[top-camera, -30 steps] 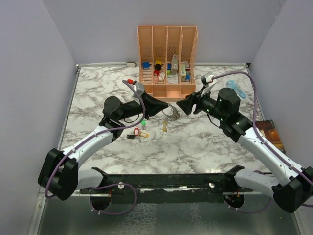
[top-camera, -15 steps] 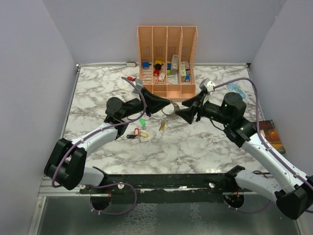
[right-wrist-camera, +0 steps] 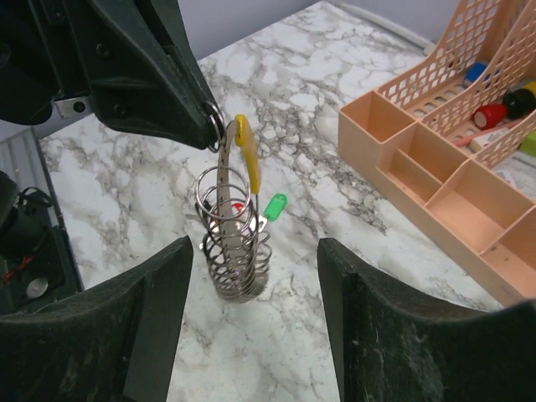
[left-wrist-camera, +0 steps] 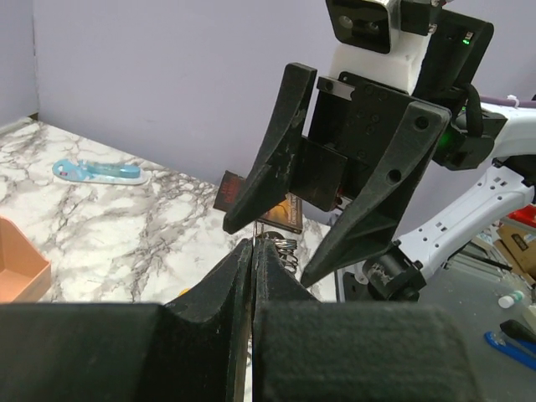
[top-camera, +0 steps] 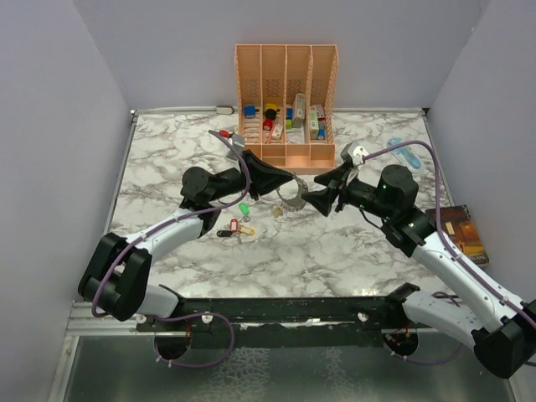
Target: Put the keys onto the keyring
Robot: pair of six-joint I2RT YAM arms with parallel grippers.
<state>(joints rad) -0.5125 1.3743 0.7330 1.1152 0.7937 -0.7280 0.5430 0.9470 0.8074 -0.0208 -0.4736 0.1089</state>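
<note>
The keyring [right-wrist-camera: 233,243] is pinched at its top by the closed left gripper [top-camera: 287,179] and hangs below the fingertips, with the yellow band uppermost and silvery coils beneath. The right gripper [top-camera: 310,199] is spread wide, with a finger on either side of the hanging loop, apparently untouched. The keys [top-camera: 235,226] lie on the marble table [top-camera: 352,243], below the left gripper and back toward its wrist.

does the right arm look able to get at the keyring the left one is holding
Probably yes: the right gripper is open and faces the keyring, which hangs free from the shut left gripper, with nothing between them.
</note>
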